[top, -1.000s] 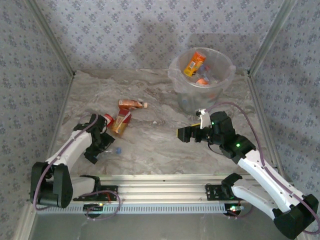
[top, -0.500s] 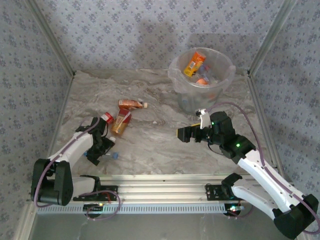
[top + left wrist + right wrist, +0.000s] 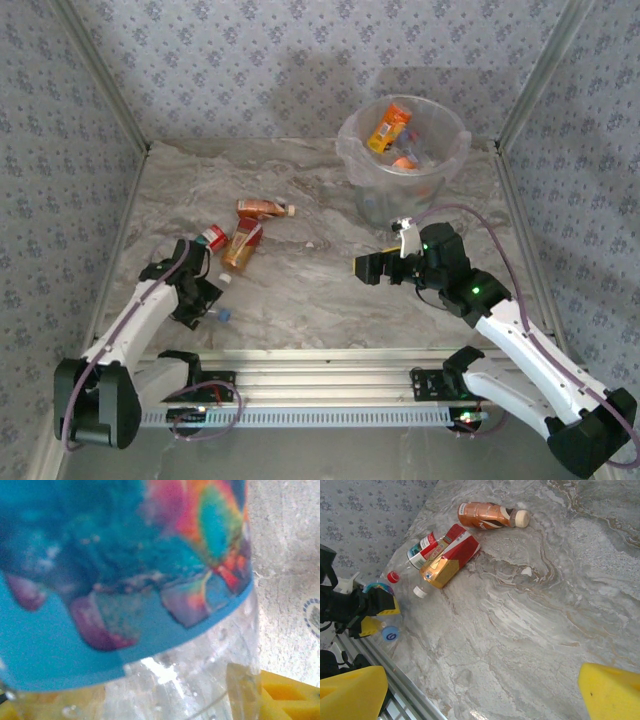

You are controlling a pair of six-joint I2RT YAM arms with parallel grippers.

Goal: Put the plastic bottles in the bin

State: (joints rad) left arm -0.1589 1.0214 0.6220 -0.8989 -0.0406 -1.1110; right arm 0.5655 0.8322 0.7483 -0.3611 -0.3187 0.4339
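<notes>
Clamping a clear blue-labelled bottle [image 3: 125,580] are left fingers [image 3: 287,700]; right fingers [image 3: 610,692] gape wide

top: overhead from near edge, onto table [image 3: 330,290] | left wrist: tight on blue-label bottle [image 3: 125,580] | right wrist: leftward, shares brown bottle [image 3: 487,515] with top

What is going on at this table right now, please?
The left gripper is clamped on a blue-labelled bottle at the near left of the table, and the right gripper hangs open mid-table. Three other bottles lie loose. Several bottles are already in the bin.
</notes>
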